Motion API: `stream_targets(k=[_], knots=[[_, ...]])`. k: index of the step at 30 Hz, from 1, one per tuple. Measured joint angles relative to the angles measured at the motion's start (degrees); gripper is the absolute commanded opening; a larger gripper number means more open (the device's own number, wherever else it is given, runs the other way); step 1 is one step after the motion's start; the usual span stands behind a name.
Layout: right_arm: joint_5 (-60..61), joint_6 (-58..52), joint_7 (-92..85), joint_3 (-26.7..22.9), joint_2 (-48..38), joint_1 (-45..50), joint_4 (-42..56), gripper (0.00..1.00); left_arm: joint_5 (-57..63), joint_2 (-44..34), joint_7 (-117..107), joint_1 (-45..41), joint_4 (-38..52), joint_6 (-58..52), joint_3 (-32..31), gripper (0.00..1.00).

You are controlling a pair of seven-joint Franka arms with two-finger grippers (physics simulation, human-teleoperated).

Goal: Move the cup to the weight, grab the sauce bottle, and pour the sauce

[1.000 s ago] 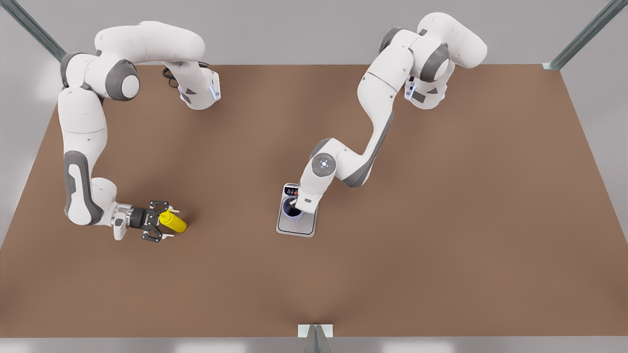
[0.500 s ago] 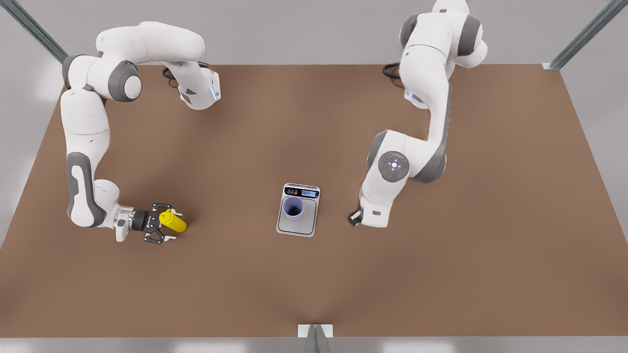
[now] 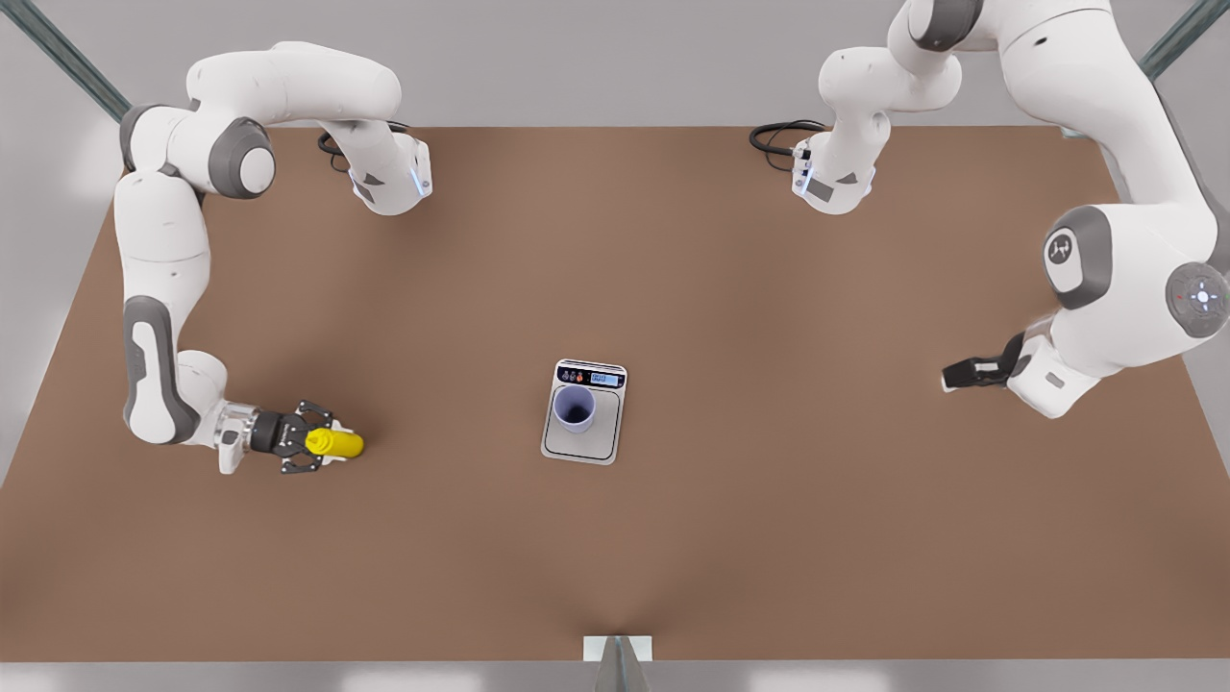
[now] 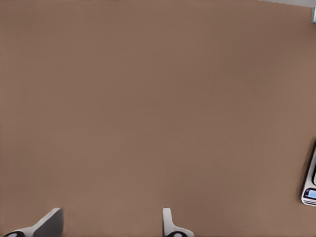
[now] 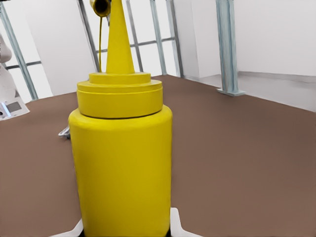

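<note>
We clamp the right gripper's [image 3: 322,444] fingers mid-body on the light, squeezable sauce bottle [image 3: 334,443] well in from the desk's [image 3: 769,538] edge, while the left gripper [image 3: 961,375] waits, fingers apart.

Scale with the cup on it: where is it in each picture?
Front view: the scale sits mid-table, with the cup on it.
Left wrist view: its corner peeks in at the picture's edge.
Right wrist view: faces the sauce bottle instead.
Shared landmark: the brown table.
</note>
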Motion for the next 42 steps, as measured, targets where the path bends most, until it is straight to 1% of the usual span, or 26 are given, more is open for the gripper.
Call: stream_targets(k=[3, 7, 8, 9, 12, 13, 14, 16, 17, 22, 29, 33, 35, 37, 39, 42], knots=[[-0.01, -0.14, 0.77, 0.00, -0.49, 0.04, 0.08, 0.56, 1.16, 0.03, -0.43, 0.12, 0.22, 0.21, 0.00, 1.00], [-0.63, 0.74, 10.71, -0.33, -6.20, 1.64, 0.13, 0.57, 1.21, -0.32, -0.36, 0.04, 0.23, -0.05, -0.09, 1.00], [-1.45, 1.11, 13.62, -1.52, -7.67, 3.57, 0.51, 0.57, 1.21, -0.33, -0.35, 0.03, 0.23, -0.05, -0.10, 1.00], [-3.01, 2.09, 18.23, -2.56, -9.09, 5.32, 1.57, 0.57, 1.20, -0.08, -0.44, 0.05, 0.23, 0.20, -0.09, 1.00], [-9.78, 5.15, 29.65, -2.62, -11.35, 8.95, 5.85, 0.57, 1.20, -0.05, -0.53, -0.21, 0.23, 1.11, -0.17, 1.00], [-12.82, 7.42, 33.84, -2.51, -12.95, 9.65, 6.15, 0.57, 1.20, -0.06, -0.74, -0.16, 0.23, 1.02, -0.25, 1.00], [-14.09, 9.36, 36.21, -2.61, -14.08, 11.92, 5.99, 0.57, 1.20, 0.02, -1.00, -0.17, 0.23, 0.93, -0.23, 1.00], [-21.00, 14.51, 44.96, -2.63, -17.04, 16.01, 5.88, 0.57, 1.29, 0.03, -2.30, -1.04, 0.23, 0.83, -0.20, 1.00], [-22.09, 16.65, 47.33, -2.64, -17.31, 18.02, 5.89, 0.57, 1.34, 0.02, -1.68, -0.86, 0.23, 0.62, -0.17, 1.00], [-40.26, 24.03, 68.07, -2.21, -21.14, 26.64, 5.67, 0.57, 1.33, 0.54, -1.27, -1.31, 0.23, 0.93, -0.35, 1.00], [-62.94, 27.83, 96.02, -2.45, -22.86, 38.55, 5.53, 0.57, 1.41, 0.91, -0.80, -1.47, 0.14, -0.14, -0.28, 1.00], [-79.44, 28.38, 113.13, -2.46, -23.60, 45.32, 5.54, 0.57, 1.33, 0.98, -0.27, -1.36, 0.14, 0.12, -0.09, 1.00], [-88.36, 27.66, 117.93, -2.51, -23.89, 49.37, 5.33, 0.57, 1.31, 1.37, -0.46, -1.36, -0.03, 0.39, -0.09, 1.00], [-94.99, 24.62, 120.93, -2.53, -24.08, 52.91, 5.19, 0.57, 1.30, 1.48, -0.35, -1.36, -0.12, 0.39, -0.09, 1.00], [-103.04, 19.52, 125.58, -2.45, -23.39, 57.02, 5.27, 0.57, 1.27, 2.13, -0.35, -1.36, -0.12, 0.52, -0.09, 1.00], [-111.98, 11.70, 127.72, -2.37, -22.70, 59.61, 5.61, 0.57, 1.23, 2.14, -0.35, -1.36, -0.12, 0.49, -0.09, 1.00]])
